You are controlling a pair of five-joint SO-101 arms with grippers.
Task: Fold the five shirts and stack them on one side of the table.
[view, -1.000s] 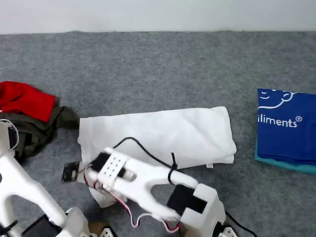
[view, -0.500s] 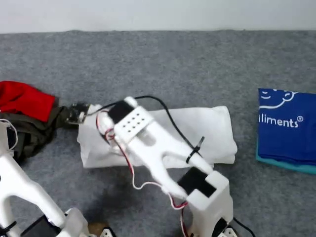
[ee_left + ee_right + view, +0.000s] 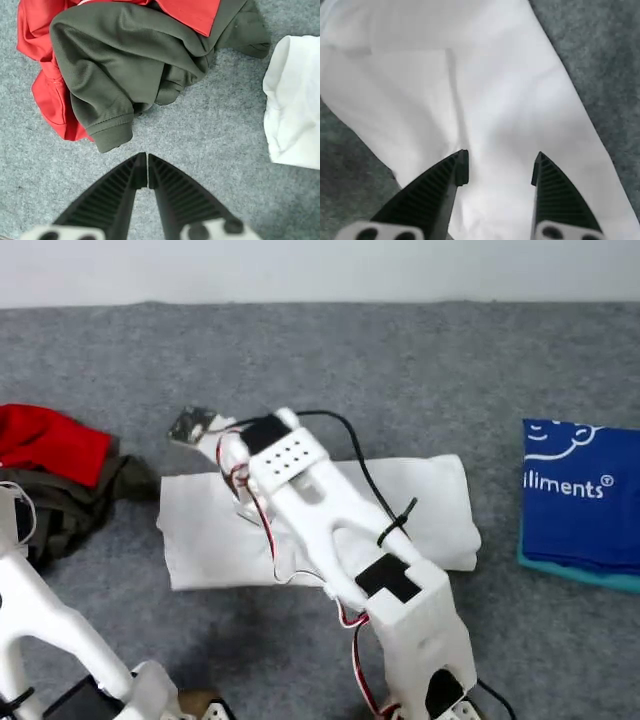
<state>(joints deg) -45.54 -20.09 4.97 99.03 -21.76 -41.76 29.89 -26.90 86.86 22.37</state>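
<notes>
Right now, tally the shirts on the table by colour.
red shirt: 1
olive shirt: 1
white shirt: 1
blue shirt: 1
teal shirt: 1
Total: 5

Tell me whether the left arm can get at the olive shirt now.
Probably yes. The left hand sits shut over bare carpet just short of the olive shirt, with nothing between them; it would need to open first.
</notes>
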